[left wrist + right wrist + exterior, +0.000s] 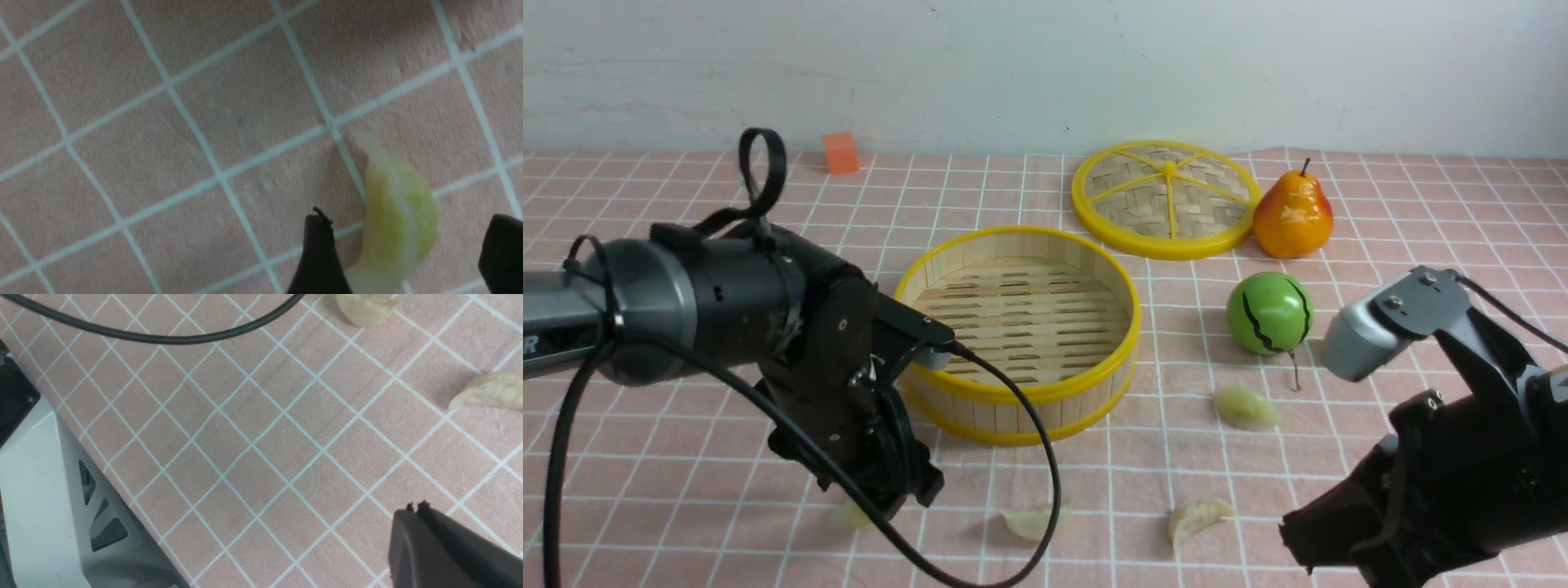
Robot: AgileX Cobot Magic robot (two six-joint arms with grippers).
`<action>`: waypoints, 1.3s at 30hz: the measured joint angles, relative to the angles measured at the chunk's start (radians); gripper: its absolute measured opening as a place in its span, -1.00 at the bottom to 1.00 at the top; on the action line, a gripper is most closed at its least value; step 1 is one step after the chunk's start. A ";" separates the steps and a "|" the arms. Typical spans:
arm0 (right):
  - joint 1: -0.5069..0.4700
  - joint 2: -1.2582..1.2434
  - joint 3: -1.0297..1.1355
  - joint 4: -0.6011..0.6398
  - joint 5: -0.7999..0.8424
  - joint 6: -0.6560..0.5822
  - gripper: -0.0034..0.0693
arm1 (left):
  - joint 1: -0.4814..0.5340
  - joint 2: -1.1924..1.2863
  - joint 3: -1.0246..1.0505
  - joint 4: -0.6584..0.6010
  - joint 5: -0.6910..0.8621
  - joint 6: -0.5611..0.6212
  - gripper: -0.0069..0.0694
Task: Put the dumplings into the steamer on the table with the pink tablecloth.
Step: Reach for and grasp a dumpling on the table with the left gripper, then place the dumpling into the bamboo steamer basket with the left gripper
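The steamer (1017, 327) stands empty at the middle of the pink tablecloth (645, 457). Several dumplings lie on the cloth: one (1245, 407) right of the steamer, two (1196, 516) (1033, 521) near the front edge. Another (849, 514) is half hidden under my left gripper (890, 490). In the left wrist view that pale green dumpling (398, 216) lies on the cloth between the widely spread fingers (320, 257) of the open left gripper (410, 220). My right gripper (416, 508) is shut and empty, high over bare cloth at the front right (1298, 543), with two cream dumplings (367, 308) (490, 392) ahead of it.
The flat yellow woven lid (1165, 198) lies behind the steamer, an orange pear (1293, 216) beside it and a green ball (1270, 313) in front of the pear. A small orange cube (840, 153) sits at the back left. A black cable (1013, 425) loops from the left arm.
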 joint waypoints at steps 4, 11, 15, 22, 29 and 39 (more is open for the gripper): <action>0.000 0.000 0.000 0.000 0.000 0.000 -0.91 | 0.000 0.039 0.000 0.018 -0.041 -0.062 0.23; 0.000 0.000 0.000 0.000 0.000 0.000 -0.90 | -0.001 0.062 -0.011 0.042 -0.035 -0.107 -0.32; 0.000 0.000 0.000 0.002 0.000 -0.001 -0.90 | -0.001 0.063 -0.070 0.059 0.053 -0.107 -0.31; 0.000 0.000 0.000 0.003 0.004 -0.001 -0.88 | -0.001 0.056 -0.477 -0.020 0.265 -0.110 -0.31; 0.000 -0.069 0.000 0.001 0.122 -0.001 -0.87 | -0.039 0.165 -0.853 -0.147 0.345 -0.098 -0.31; 0.000 -0.222 0.000 -0.016 0.148 -0.004 -0.85 | -0.084 0.488 -1.172 -0.059 0.410 -0.238 -0.31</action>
